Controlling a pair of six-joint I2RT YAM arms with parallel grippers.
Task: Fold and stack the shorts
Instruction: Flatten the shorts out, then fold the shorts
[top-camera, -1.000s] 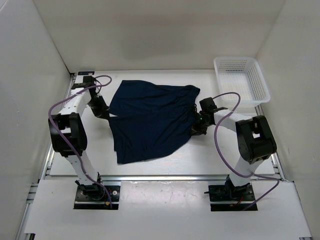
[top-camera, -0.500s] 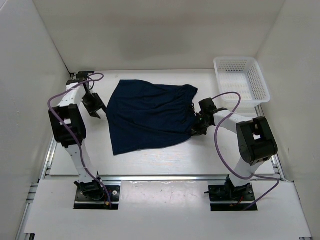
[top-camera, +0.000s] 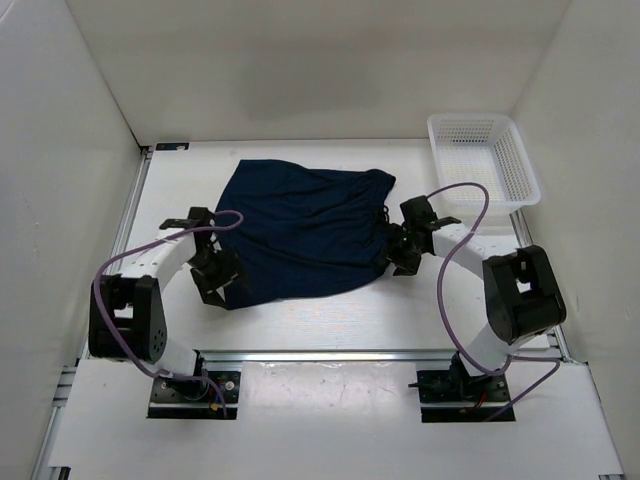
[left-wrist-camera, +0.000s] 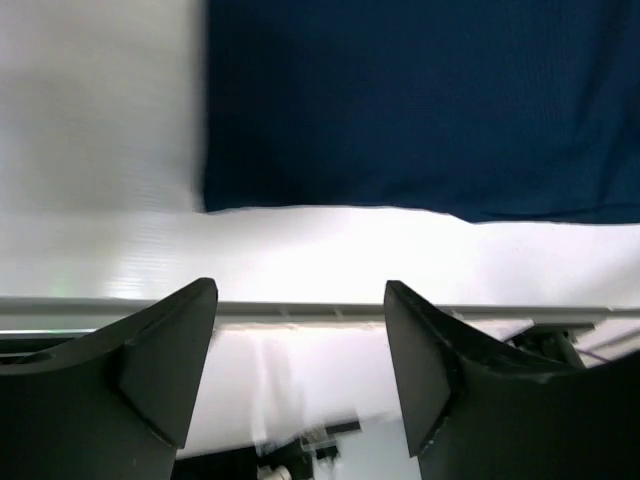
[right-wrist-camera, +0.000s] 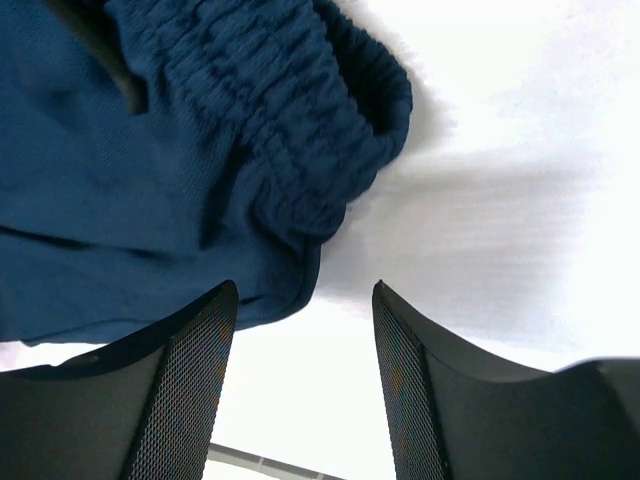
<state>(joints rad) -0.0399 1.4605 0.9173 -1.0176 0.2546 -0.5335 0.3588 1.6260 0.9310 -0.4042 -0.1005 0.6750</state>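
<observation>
A white table (top-camera: 300, 330) walled in by white panels on three sides carries the scene. The shorts (top-camera: 300, 235) lie flat on it as one dark navy slab between the two arms, so the two legs cannot be told apart from above.

The left gripper (left-wrist-camera: 300, 300) stands open with nothing between its fingers. The near-left corner of the cloth lies just ahead of it, apart from the fingertips, though that wrist view is blurred down its left side and cuts the fabric off at the top and right. From above, the gripper's dark body blends with that corner, and contact cannot be judged there.

The right gripper (right-wrist-camera: 305, 295) is also open and empty. The gathered waistband (right-wrist-camera: 290, 130) bunches just ahead of it and to its left, and a hem edge runs close to its left finger; whether they touch is unclear.

A white mesh basket (top-camera: 525, 170) sits well beyond the right gripper, in the far right corner. Purple cables (top-camera: 455, 190) loop over both arms.
</observation>
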